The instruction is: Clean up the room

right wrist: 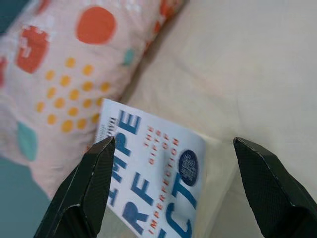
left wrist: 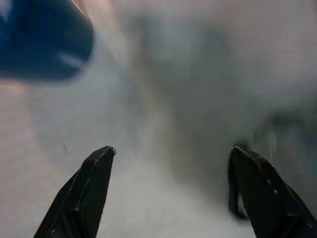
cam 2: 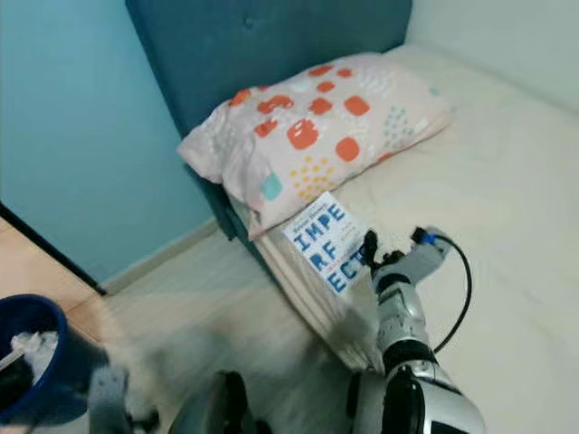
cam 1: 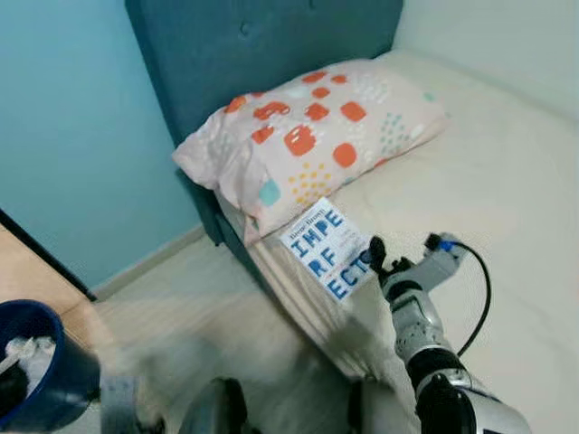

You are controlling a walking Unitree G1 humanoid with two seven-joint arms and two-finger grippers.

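A white book (cam 1: 327,247) with big blue letters lies at the bed's side edge, just below a patterned pillow (cam 1: 308,136). My right gripper (cam 1: 375,258) hovers at the book's right side. In the right wrist view that right gripper (right wrist: 173,143) is open, and the book (right wrist: 153,173) lies beyond its two fingers with nothing held. My left gripper (left wrist: 172,148) is open too, low over the blurred pale floor near a blue bin (left wrist: 39,39).
The blue bin (cam 1: 36,362) holds white crumpled rubbish and stands on the floor at the lower left. A teal headboard (cam 1: 253,45) and a light blue wall (cam 1: 72,136) close off the back. The cream mattress (cam 1: 488,199) stretches to the right.
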